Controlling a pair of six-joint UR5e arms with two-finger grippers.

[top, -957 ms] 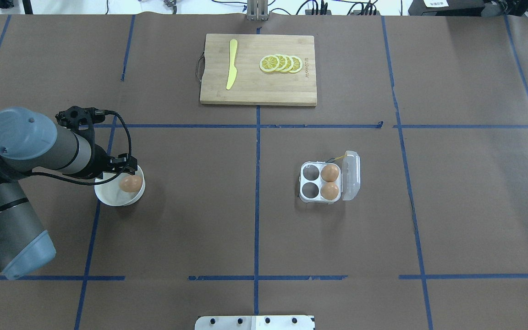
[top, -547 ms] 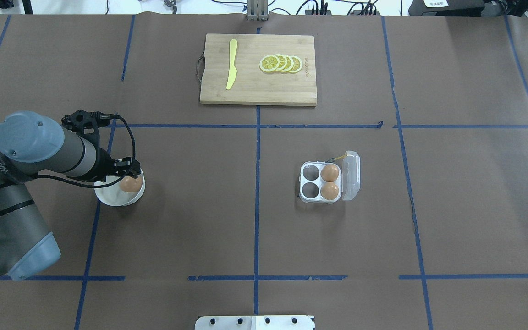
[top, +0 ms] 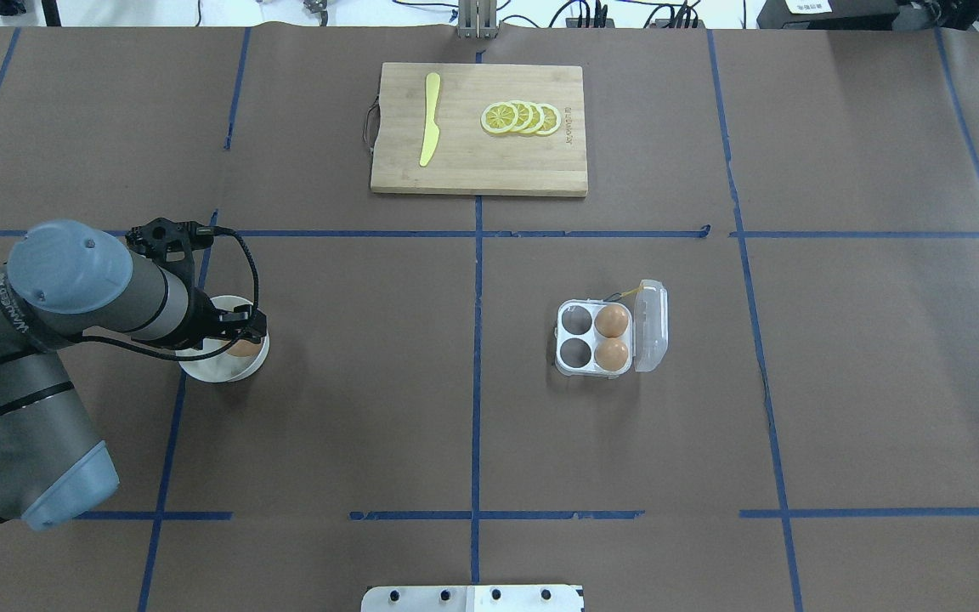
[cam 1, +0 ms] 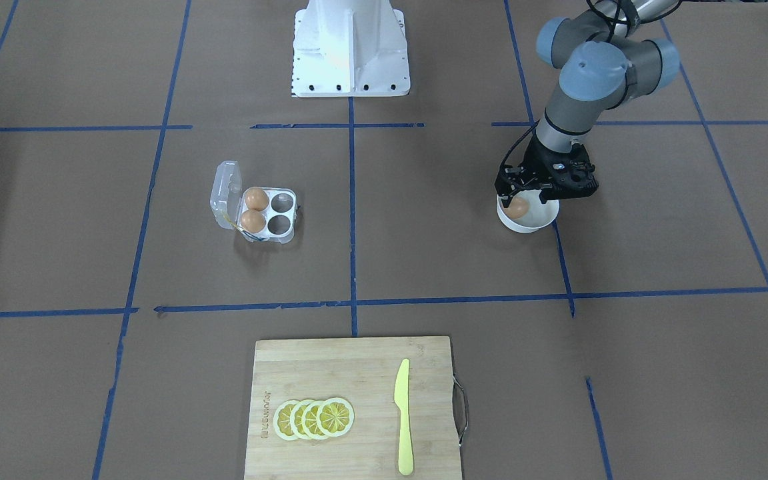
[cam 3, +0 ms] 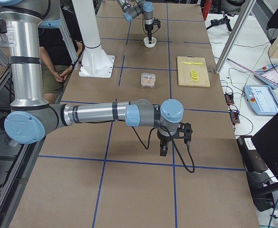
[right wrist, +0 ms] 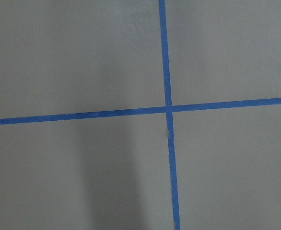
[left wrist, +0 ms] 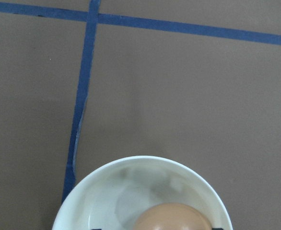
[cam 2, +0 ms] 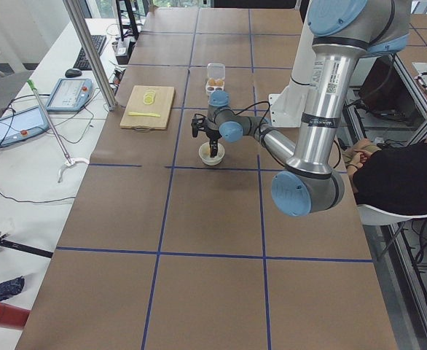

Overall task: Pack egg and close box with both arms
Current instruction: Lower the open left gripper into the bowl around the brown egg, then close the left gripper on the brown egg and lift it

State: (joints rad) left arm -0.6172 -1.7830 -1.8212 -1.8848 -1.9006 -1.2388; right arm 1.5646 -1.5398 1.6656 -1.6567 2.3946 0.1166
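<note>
Left gripper (cam 1: 521, 202), fingers spread, straddles the egg (left wrist: 171, 216) inside a white bowl (left wrist: 131, 164). Pick-up step, it seems: next it must close gently, then lift toward the box (top: 576, 349).

Loose egg (top: 245, 348), orange-brown, sits in the white bowl (top: 211, 375) on the robot's left of the table (top: 370, 382). The left arm (top: 90, 289) reaches over it, left tool (top: 236, 333) down in the bowl with fingers flanking the egg, contact unclear. Box (top: 579, 367) sits right of centre, clear lid hinged open and upright, two eggs (top: 613, 320) in the lid-side cells, the other two empty. Right arm (cam 3: 96, 114) is well apart, right tool (cam 3: 163, 151) pointing down well above the table.
</note>
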